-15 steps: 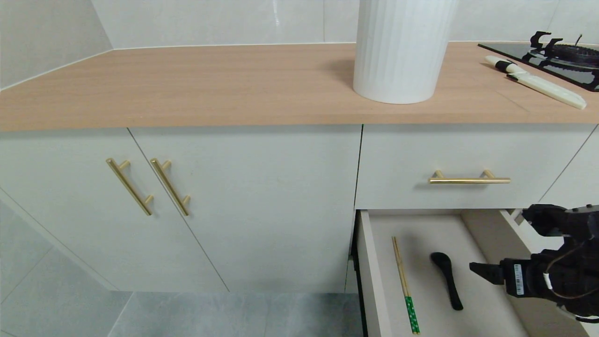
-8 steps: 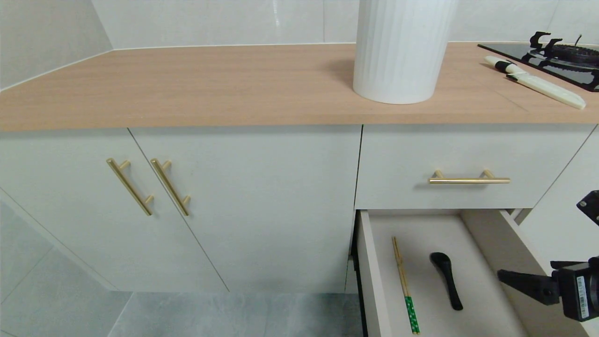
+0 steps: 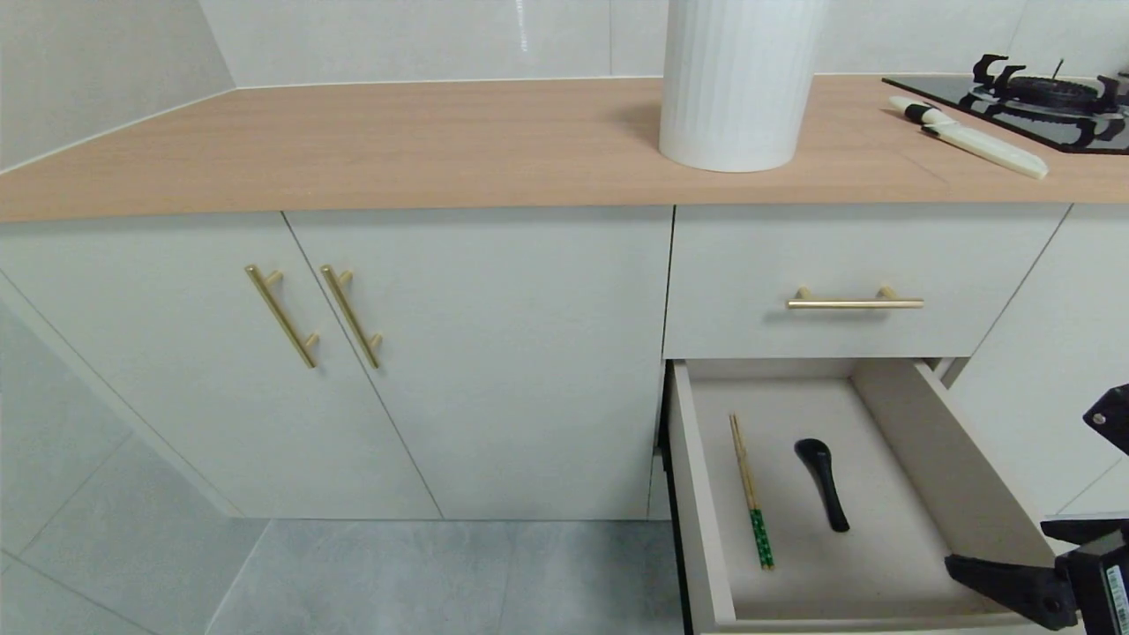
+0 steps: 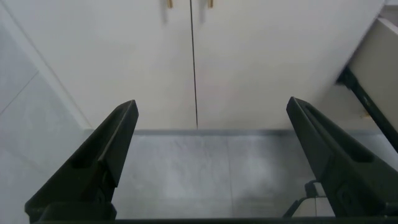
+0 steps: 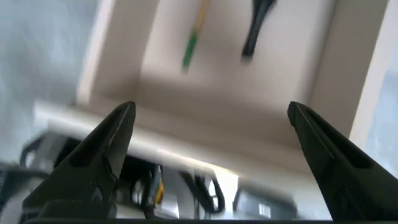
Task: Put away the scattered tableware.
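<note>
In the head view, the drawer [image 3: 695,494] is standing pulled out. The chopsticks [image 3: 750,489] are lying inside along its left wall, and the black spoon [image 3: 822,483] is lying just beside them toward the middle, not touching them. The right gripper [image 3: 995,545] is hanging outside the drawer's front right corner with its fingers spread and nothing in them. Up and to the right of the drawer, a knife [image 3: 970,137] is lying out on the countertop [image 3: 397,141]. A white ribbed container [image 3: 736,84] is standing almost straight above the drawer.

Both pieces in the drawer look put away, so the step in hand is probably a pause between items. The next move seems to call either for reaching up to the knife or for pushing the drawer shut by its front.

In the left wrist view, the left gripper [image 4: 211,106] is gaping wide and carrying nothing. It is hovering over open floor [image 4: 205,168] in front of the cabinet doors [image 4: 261,56], to the left of the drawer's side [image 4: 382,43]. There is free room around it.

In the right wrist view, the right gripper's fingers [image 5: 109,146] are standing apart above the drawer's front edge, with the chopsticks and spoon lying beyond. That projecting front edge and the right wall are the nearest things to catch on, so any lift should be clearing them first.
</note>
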Motion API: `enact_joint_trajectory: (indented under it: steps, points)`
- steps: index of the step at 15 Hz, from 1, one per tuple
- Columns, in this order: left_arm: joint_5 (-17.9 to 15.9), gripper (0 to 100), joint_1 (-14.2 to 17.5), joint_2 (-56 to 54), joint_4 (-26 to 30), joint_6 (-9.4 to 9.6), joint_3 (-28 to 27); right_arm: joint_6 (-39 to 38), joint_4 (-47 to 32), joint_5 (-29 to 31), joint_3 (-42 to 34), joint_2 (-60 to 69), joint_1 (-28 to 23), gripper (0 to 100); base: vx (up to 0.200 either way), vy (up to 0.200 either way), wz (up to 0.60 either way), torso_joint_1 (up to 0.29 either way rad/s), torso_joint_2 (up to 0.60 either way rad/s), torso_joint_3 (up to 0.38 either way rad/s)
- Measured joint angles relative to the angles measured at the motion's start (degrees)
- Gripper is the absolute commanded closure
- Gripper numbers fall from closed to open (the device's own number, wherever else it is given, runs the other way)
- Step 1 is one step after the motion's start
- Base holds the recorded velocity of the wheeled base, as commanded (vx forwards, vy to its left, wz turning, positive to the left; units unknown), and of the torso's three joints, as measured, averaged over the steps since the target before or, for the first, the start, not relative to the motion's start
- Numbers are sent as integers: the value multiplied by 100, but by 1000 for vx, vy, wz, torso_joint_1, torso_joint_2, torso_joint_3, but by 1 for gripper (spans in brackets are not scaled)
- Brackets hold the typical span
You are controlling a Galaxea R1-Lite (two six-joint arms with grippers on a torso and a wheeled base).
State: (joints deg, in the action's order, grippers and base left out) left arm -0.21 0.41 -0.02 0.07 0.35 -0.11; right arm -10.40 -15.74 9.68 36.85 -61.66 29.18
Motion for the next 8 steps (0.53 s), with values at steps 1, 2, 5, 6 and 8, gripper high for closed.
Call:
enact_joint_trajectory:
  steps: [1,2,5,6,8]
  points:
    - [0,0,0,0,0,0,-2,68,-77,0,0,-2,11,0,-200,0,0,7,-7,2]
    - [-1,0,0,0,0,2,0,193,-188,-7,5,-5,20,0,-200,0,0,-2,12,12]
    - [0,0,0,0,4,11,0,249,-268,-22,-15,-24,61,0,-133,0,0,2,-3,0]
    - [0,0,0,0,2,9,0,249,-366,-29,-34,-60,113,0,0,0,0,0,0,0]
    - [0,0,0,0,2,-4,0,241,-533,-46,-39,-254,168,0,0,0,0,0,0,0]
